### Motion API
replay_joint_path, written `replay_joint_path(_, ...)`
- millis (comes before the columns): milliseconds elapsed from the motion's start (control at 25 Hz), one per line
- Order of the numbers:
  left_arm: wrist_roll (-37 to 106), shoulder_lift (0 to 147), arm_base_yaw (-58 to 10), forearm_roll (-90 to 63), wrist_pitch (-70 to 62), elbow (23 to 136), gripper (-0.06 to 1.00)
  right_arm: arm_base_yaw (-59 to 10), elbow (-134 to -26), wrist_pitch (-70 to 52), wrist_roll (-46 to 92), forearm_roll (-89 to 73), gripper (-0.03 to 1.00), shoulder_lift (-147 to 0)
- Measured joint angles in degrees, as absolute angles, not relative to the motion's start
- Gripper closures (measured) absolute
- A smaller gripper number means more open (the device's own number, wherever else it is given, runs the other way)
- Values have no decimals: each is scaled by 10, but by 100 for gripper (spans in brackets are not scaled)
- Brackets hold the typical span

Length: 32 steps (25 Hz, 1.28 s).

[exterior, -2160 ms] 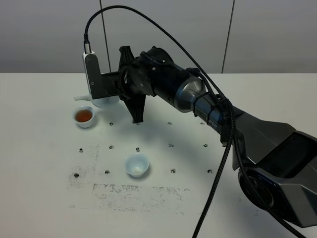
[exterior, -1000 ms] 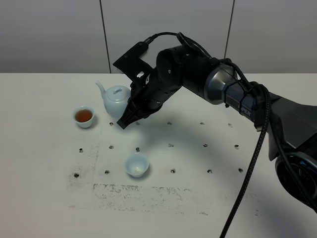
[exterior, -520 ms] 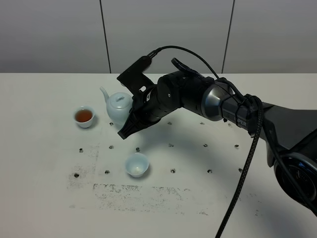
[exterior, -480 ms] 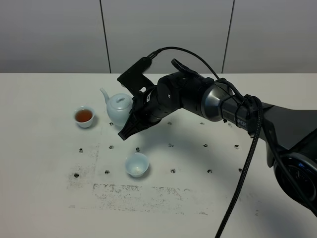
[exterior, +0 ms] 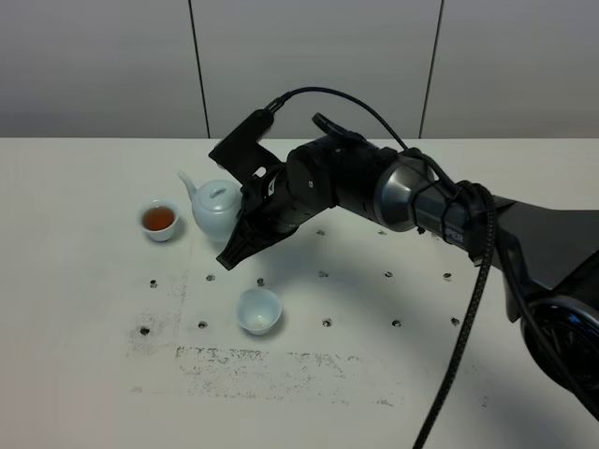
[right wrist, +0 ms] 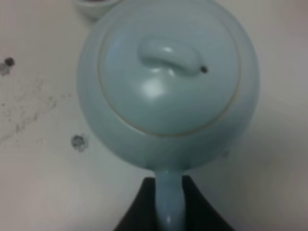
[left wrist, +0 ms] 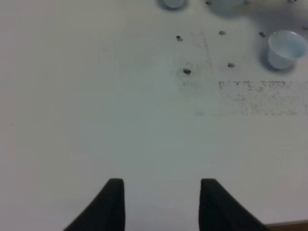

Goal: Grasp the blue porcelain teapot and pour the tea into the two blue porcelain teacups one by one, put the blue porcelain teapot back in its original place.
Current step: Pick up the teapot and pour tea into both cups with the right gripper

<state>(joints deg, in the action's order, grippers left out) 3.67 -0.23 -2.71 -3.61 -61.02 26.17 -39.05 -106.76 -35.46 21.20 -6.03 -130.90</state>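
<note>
Blue porcelain teapot (exterior: 213, 210), round, glossy, knob-lidded, has its loop handle pinched in the right tool (exterior: 234, 251).

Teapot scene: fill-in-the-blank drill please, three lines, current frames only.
The right end effector is shut on the teapot by its ____.
In the exterior high view, the teacup holding tea sits to the teapot's ____.
The near teacup is ____.
Missing words: handle; left; empty.
</note>
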Motion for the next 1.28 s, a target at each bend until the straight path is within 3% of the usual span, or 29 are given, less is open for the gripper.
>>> replay_joint_path(160,37,-2,-27,-36,-610,262,52,-378,-1032,-365,259,-66,91,-1248)
replay_joint_path(560,37,-2,-27,-36,-610,262,52,-313,-798,-298,507,-62,91,-1108)
replay_joint_path(800,37,-2,-27,-36,-610,262,52,-306,-790,-343,597,0,91,-1106)
replay_joint_path(1280,37,-2,-27,-36,-610,262,52,-365,-790,-359,601,94,91,-1106)
